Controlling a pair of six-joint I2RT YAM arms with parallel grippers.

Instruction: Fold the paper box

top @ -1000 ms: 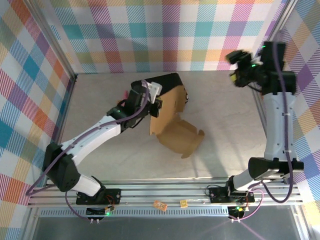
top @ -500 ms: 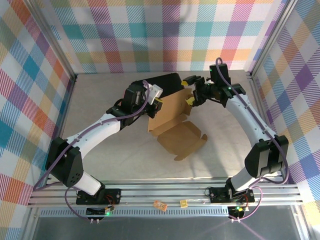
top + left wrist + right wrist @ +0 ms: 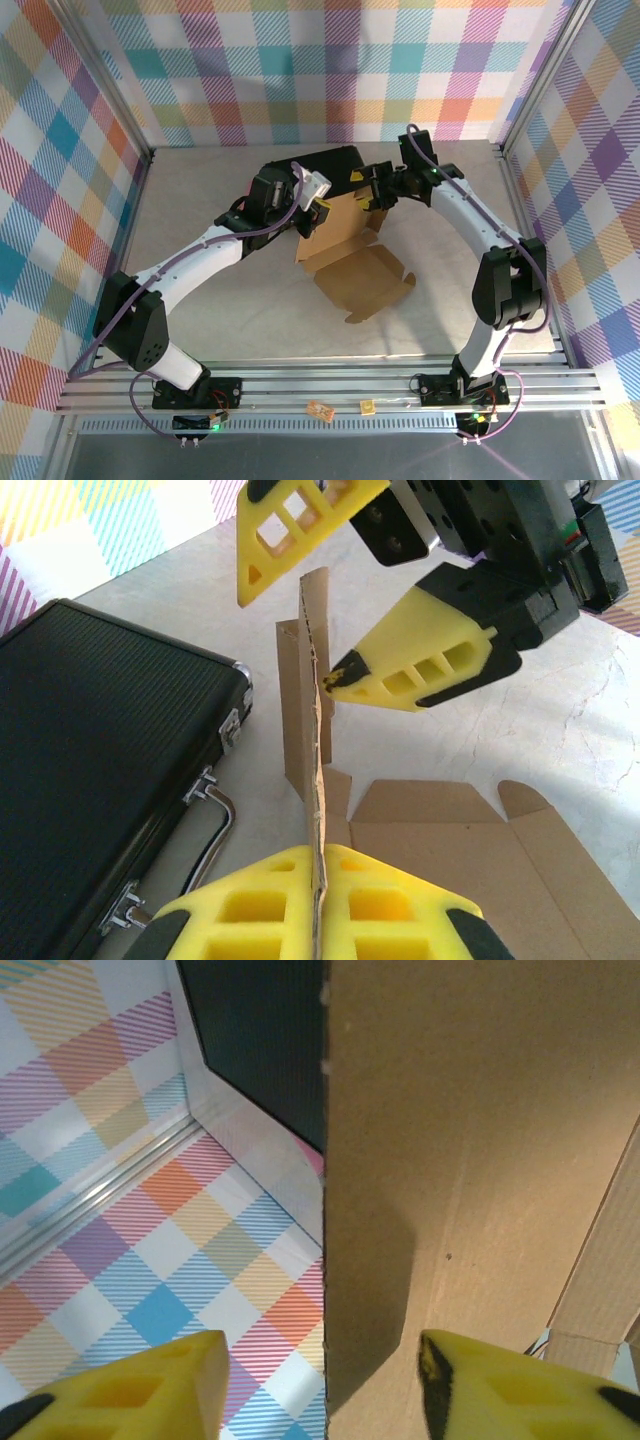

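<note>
Top view: paper box (image 3: 365, 280) sits mid-table (image 3: 450, 290), part flat, one panel stood upright at its far-left end, just in front of black case (image 3: 325, 160). Left arm runs diagonally from its base up to table centre. Right arm arcs up the right side, then bends back left toward the same panel. Left gripper (image 3: 315, 213) is at the panel's left end, right gripper (image 3: 375, 195) at its far right corner; finger gaps too small to read here

Left wrist view shows the detail: left gripper (image 3: 320, 858) clenched on the panel's thin edge, both yellow pads (image 3: 250, 910) pressed flat to the cardboard. Beyond it, right gripper (image 3: 290, 635) straddles the panel top with jaws apart. The lower fingertip looks to be touching the cardboard face, the upper finger is clear of it. Case (image 3: 90, 750) lies left of the panel, latches facing it, and the box's flat part (image 3: 450, 840) lies to the right

Right wrist view: right gripper (image 3: 322, 1360) spread wide, cardboard (image 3: 480, 1160) edge running between the fingers, nothing pinched; case (image 3: 260, 1030) behind
</note>
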